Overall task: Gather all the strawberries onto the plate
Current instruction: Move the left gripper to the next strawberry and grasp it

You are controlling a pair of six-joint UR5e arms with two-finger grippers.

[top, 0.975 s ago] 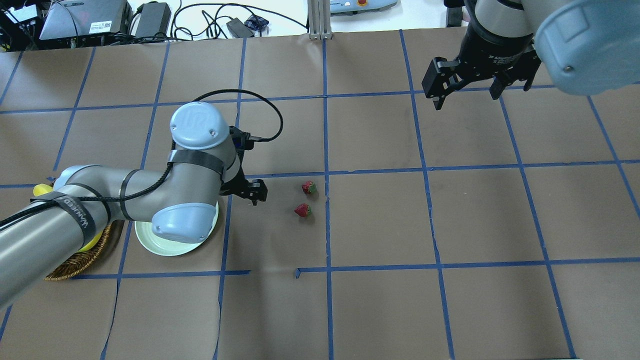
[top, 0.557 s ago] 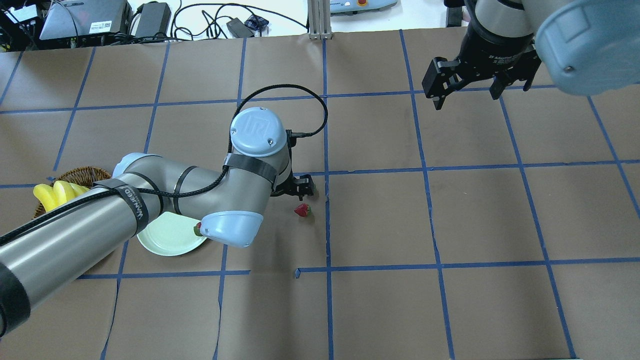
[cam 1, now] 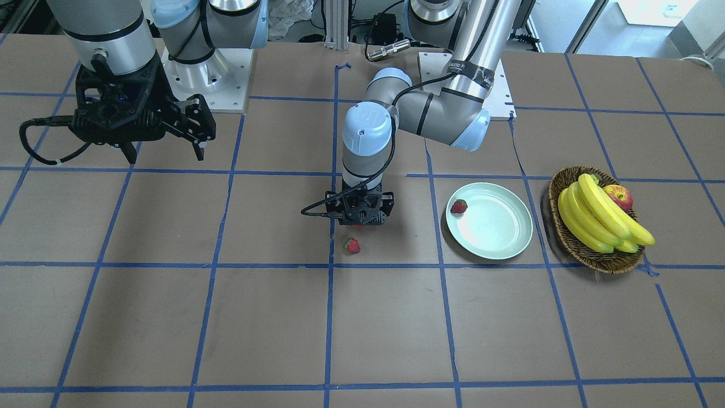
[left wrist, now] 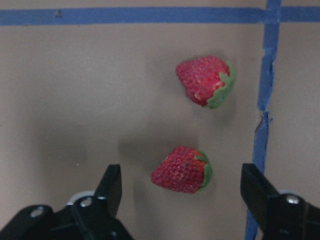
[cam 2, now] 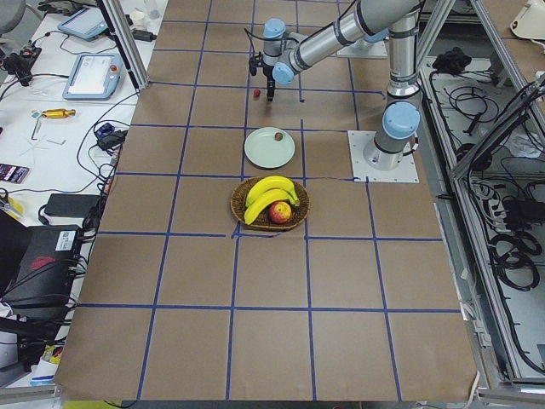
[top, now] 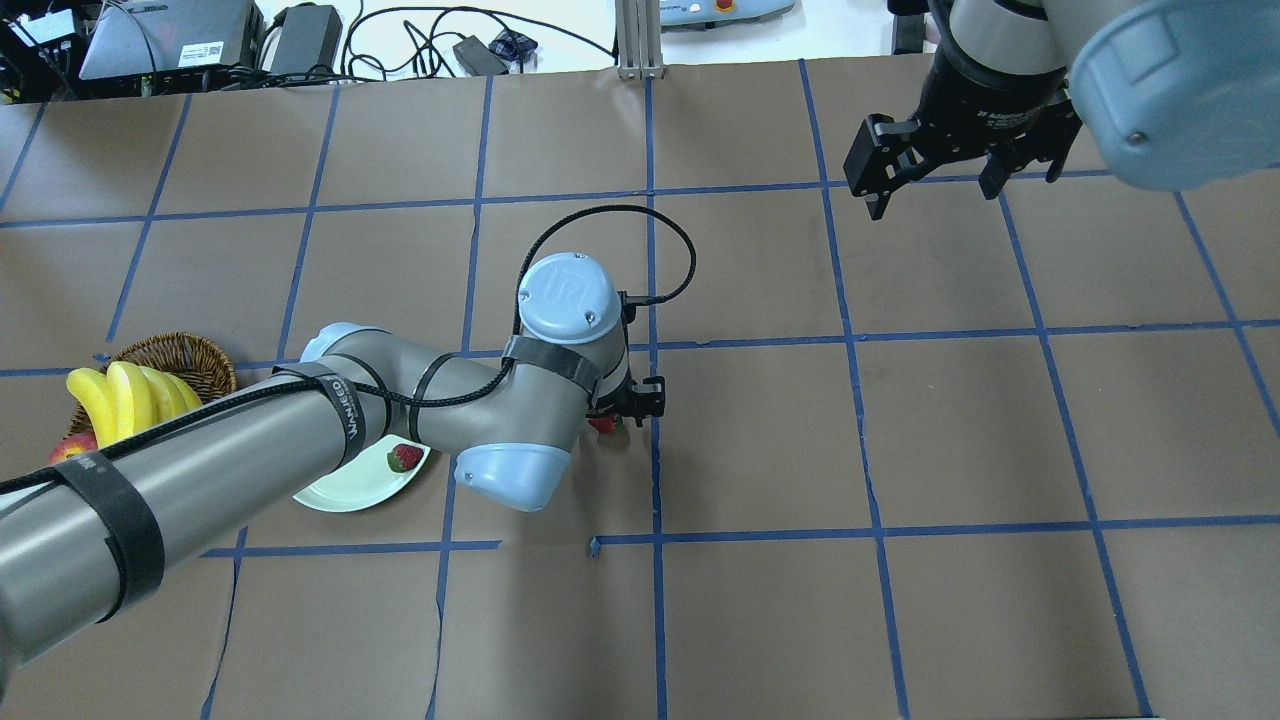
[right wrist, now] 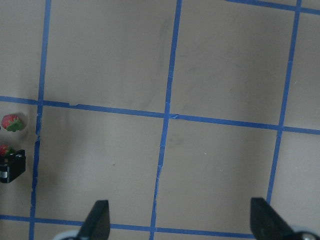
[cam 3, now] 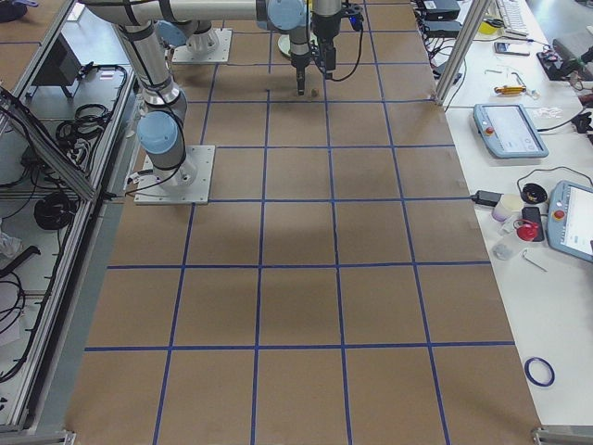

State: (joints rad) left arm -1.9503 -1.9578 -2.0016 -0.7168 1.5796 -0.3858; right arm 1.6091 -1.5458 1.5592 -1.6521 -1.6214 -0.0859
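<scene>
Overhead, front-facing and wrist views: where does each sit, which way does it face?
Overhead: behind robot, looking forward-down; left arm enters view's left.
Front-facing: opposite the robot, facing it; left arm on view's right.
Left wrist: down past open jaws onto two strawberries.
Right wrist: down on table, open jaws at bottom.
Shared: both wrist views catch those strawberries.

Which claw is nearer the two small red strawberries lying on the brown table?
Left. The left claw hangs open over them, one strawberry between its fingers, the other strawberry just beyond; the right claw hovers far off.
</scene>
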